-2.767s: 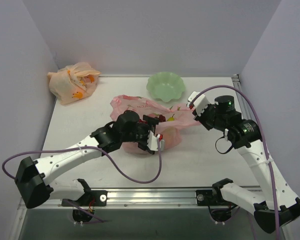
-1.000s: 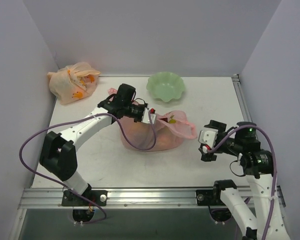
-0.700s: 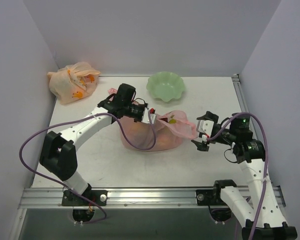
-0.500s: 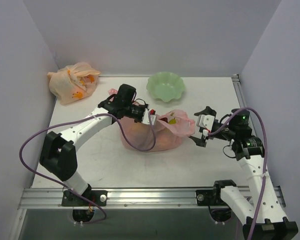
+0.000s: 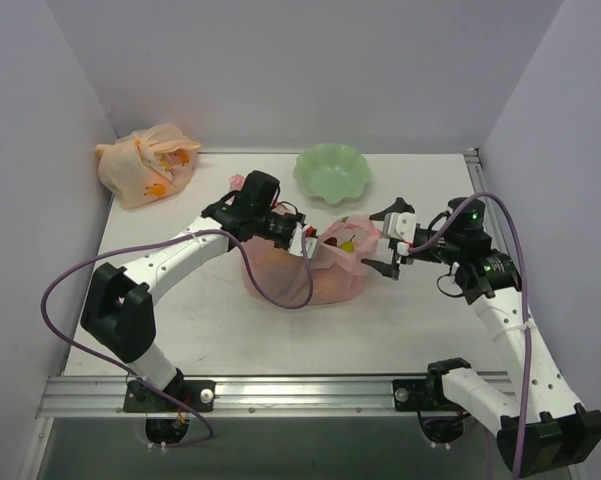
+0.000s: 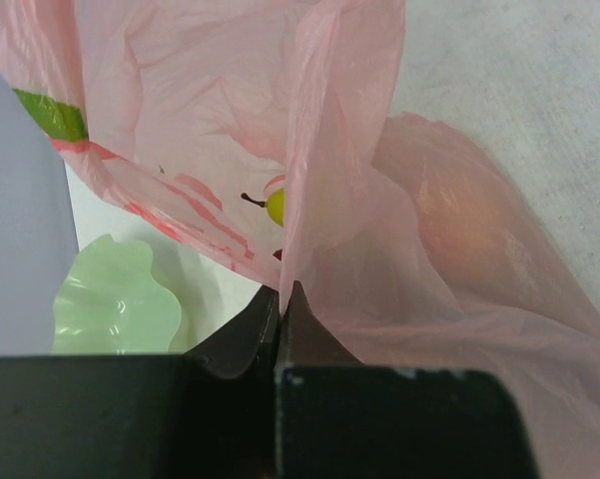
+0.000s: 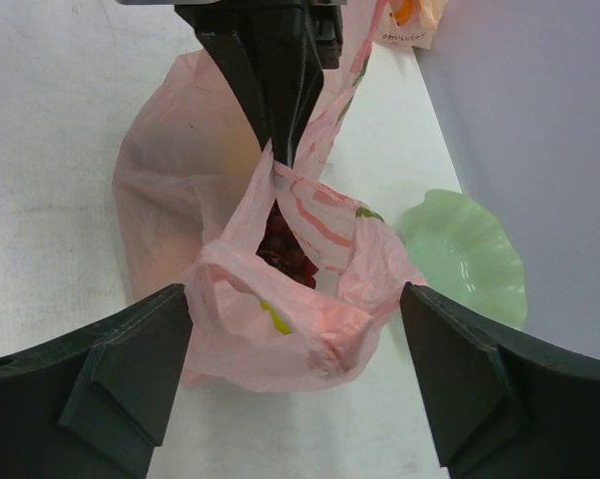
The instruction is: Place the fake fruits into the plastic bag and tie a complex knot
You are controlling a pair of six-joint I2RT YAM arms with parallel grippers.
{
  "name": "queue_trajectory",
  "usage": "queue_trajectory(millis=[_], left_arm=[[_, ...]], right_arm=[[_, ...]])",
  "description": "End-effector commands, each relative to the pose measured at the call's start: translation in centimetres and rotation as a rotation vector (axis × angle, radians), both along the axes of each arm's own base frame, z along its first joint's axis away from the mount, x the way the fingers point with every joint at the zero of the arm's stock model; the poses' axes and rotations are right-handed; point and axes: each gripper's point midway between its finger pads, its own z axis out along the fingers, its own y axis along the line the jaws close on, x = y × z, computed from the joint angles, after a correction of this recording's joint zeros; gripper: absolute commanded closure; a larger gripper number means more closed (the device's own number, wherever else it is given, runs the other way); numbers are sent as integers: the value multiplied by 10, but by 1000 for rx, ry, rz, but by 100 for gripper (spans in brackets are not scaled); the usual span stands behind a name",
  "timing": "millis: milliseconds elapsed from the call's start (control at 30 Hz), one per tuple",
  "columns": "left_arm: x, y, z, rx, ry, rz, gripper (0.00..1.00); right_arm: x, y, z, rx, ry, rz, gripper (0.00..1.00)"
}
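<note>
There were two bags: one thin, translucent pink plastic bag (image 5: 305, 278) and one pale orange tied plastic bag (image 5: 145, 168). Four fake fruits (image 7: 280, 261) could be counted in the pink one: one dark red grape bunch (image 7: 288, 247), one small yellow fruit (image 7: 276, 317) and two orange-red round ones. One light green scalloped bowl (image 5: 332, 172). Two white-and-black robot arms: left arm (image 5: 165, 262), right arm (image 5: 510, 330).

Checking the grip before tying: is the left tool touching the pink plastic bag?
Touching. The left wrist view shows the left tool shut on a fold of the pink plastic bag, with no gap.
</note>
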Motion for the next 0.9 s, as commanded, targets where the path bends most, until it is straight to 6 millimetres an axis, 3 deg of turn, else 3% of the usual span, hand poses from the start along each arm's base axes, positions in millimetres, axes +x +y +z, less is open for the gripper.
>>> queue_trajectory(millis=[0,33,100,133,200,233,300,367,467,533,700,867], left_arm=[[-9,-6,21,-46,-40,-62,100],[-10,-5,20,-44,-38,-61,100],[-11,-4,17,-39,-36,-61,100],[-11,-4,16,-35,-38,-59,100],[-11,-3,9,-15,-37,-48,100],[-10,-4,8,-12,-49,-43,100],[-10,-1,-1,11,-53,-18,100],[-10,-3,-8,18,-70,19,100],[-11,5,-32,70,-116,66,100],[-21,9,-53,112,-131,49,100],[-30,11,-75,158,-165,37,100],[-39,15,-95,216,-196,4,100]], right_arm=[[12,6,25,30,-45,-5,17],[14,5,26,30,-42,-13,31],[16,5,29,35,-36,-19,44],[16,6,33,45,-28,-26,59],[18,5,36,60,4,-50,75],[20,5,45,72,5,-67,89],[25,2,49,105,81,-131,100],[29,0,58,161,160,-201,100],[40,-5,55,225,303,-324,100],[48,-7,44,239,376,-386,100],[56,1,13,258,557,-467,100],[69,4,2,282,636,-531,100]])
